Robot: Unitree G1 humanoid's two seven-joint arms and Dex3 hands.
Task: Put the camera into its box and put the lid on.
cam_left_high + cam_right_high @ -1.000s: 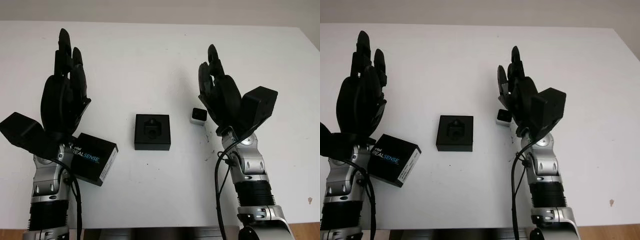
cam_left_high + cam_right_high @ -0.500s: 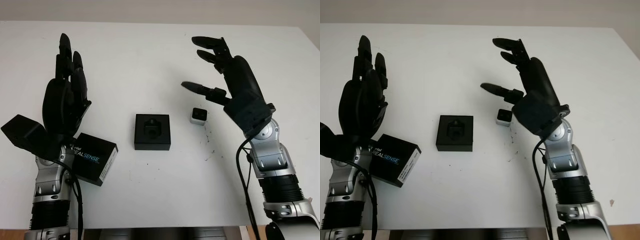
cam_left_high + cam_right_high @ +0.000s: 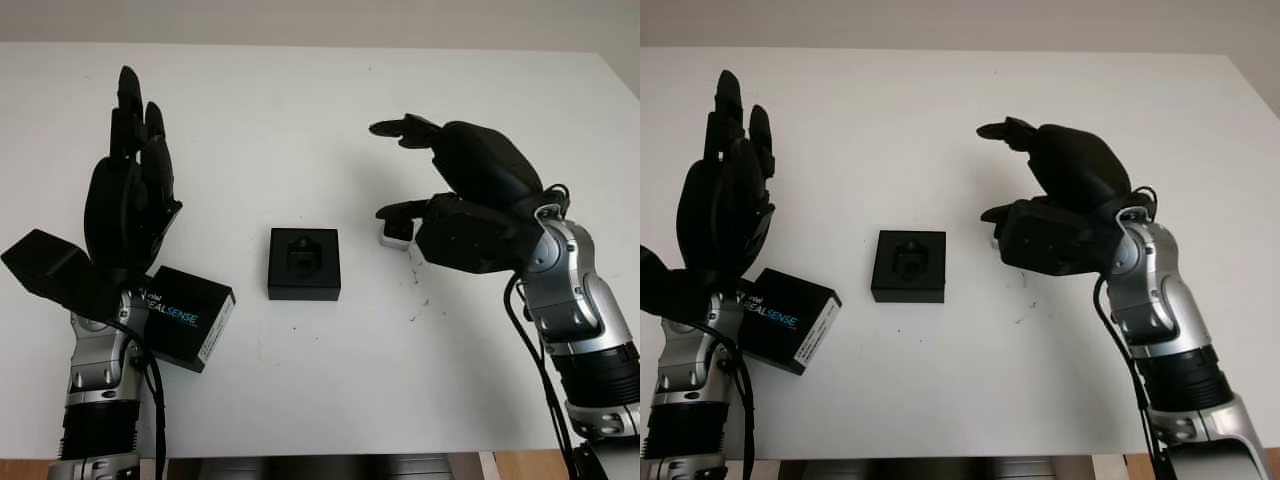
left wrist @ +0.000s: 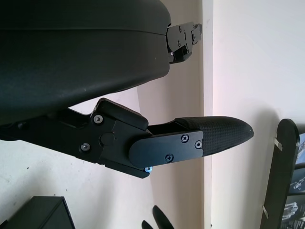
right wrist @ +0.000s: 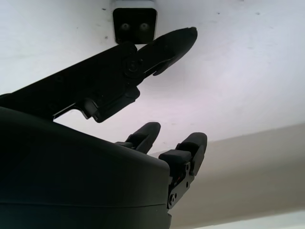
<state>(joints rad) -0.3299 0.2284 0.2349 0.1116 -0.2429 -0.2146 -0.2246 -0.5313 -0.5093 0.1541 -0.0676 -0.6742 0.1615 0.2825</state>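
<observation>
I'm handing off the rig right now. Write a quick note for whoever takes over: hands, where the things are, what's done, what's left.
Right hand: open, above the camera, not gripping it.
Left hand: open, raised at the table's left side, idle.
Camera: small and white, lying on the table to the right of the box.
Box: black, open, in the middle of the table, its moulded insert empty.
Lid: the black RealSense-printed piece to the left of the box, by the left wrist.
Done: nothing yet.
Left: grasp the camera, seat it in the box, put the lid on.
</observation>
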